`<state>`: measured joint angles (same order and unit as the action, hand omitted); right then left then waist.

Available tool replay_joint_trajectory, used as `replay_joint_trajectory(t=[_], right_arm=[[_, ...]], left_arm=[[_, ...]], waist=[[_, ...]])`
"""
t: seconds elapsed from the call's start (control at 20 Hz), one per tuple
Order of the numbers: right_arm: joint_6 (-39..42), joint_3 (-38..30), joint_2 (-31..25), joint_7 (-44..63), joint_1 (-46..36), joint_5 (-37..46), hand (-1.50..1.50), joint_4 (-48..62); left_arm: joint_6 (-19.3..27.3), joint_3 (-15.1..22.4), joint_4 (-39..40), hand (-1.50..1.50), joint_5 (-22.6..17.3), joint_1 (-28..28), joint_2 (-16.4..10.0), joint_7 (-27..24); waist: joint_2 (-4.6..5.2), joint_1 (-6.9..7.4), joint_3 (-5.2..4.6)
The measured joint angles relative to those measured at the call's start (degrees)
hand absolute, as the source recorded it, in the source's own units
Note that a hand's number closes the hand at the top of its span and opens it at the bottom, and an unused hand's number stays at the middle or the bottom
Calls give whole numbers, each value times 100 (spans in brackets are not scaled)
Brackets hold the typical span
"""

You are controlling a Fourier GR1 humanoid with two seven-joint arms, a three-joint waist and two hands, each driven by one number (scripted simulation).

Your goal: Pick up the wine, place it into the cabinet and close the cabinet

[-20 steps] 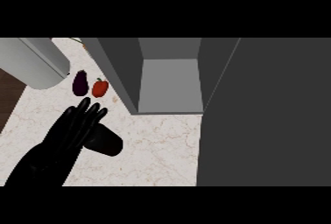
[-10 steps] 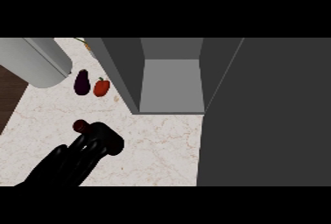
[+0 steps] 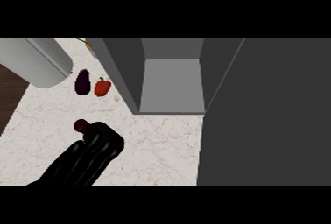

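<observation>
Low on the left of the tabletop [image 3: 161, 144], the left hand [image 3: 90, 153] has its fingers [image 3: 108, 136] over the wine bottle [image 3: 81, 126] (part of its dark body shows, and its reddish cap, poking out up-left). Whether the bottle stands upright or tilted, I cannot tell. The open cabinet [image 3: 171, 83] lies up and right, well apart.

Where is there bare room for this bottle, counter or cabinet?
The cabinet floor looks bare between its side walls. Bare counter lies between the left hand over the wine and the open door. Crowded at far left: eggplant, red pepper.
</observation>
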<state>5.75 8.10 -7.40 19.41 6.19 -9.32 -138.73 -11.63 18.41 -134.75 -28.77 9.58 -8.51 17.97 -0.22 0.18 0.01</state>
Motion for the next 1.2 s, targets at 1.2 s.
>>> replay_joint_trajectory(t=[1.2], right_arm=[[-247,-141,68,908,-744,22,-150,-126]], left_arm=[[636,-653,32,-150,199,30,-79,41]], waist=[[7,-8,-2]])
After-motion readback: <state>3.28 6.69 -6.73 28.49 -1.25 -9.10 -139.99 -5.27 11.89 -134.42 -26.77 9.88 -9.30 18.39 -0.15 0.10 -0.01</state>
